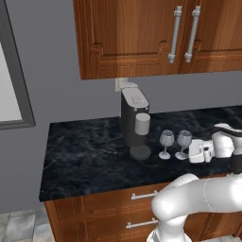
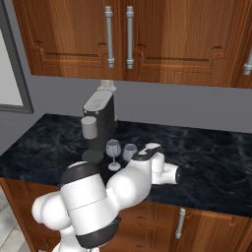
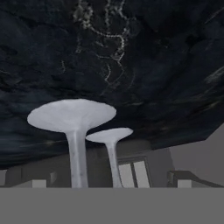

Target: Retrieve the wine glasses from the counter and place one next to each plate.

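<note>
Two wine glasses stand upright and just apart on the black table (image 1: 85, 156), right of the coffee machine (image 1: 134, 120). The tool (image 1: 193, 152) comes in level from the right with its jaws spread wide and empty, just beside the nearer glass (image 1: 183, 143); the farther glass (image 1: 166, 142) lies directly behind it. In the hand view both stems run vertically, the nearer one (image 3: 76, 153) closest, so a sideways grip on that stem looks likely next.

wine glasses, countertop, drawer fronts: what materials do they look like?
Wine glasses: likely glass; clear, greyish tint, counter shows through the bowls.
Counter: black polished stone, probably marble, going by the pale veins.
Drawer fronts: brown wood grain with a satin look; handles look like brushed metal.
</note>
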Controlling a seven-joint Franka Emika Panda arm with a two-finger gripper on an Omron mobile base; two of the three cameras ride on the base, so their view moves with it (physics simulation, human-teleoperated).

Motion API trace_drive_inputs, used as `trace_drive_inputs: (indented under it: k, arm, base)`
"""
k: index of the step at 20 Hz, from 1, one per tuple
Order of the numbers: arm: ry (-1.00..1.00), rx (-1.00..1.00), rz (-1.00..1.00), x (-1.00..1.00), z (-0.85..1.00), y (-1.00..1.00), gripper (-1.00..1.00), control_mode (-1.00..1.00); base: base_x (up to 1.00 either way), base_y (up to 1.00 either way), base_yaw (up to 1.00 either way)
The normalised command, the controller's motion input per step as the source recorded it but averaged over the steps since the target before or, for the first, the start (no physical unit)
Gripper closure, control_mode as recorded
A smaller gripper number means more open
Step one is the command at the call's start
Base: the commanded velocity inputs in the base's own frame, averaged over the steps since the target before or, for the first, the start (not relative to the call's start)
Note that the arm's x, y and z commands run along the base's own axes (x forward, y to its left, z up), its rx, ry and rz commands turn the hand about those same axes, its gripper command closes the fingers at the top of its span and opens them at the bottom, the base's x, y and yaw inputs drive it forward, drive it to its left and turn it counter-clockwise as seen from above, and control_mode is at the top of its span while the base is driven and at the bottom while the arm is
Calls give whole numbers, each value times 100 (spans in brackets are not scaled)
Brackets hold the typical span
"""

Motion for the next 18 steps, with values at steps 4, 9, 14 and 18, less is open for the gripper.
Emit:
trace_drive_inputs:
  k: [4, 9, 14, 18]
  arm:
    - [0, 0, -5, 1, 0, 1, -100, -100]
    - [0, 0, -3, 7, 0, 0, -100, -100]
    - [0, 0, -4, 18, 0, 0, -100, -100]
    - [0, 0, -4, 14, 0, 0, -100, -100]
  base:
    - [0, 0, 0]
    - [0, 0, 0]
    - [0, 0, 0]
    - [0, 0, 0]
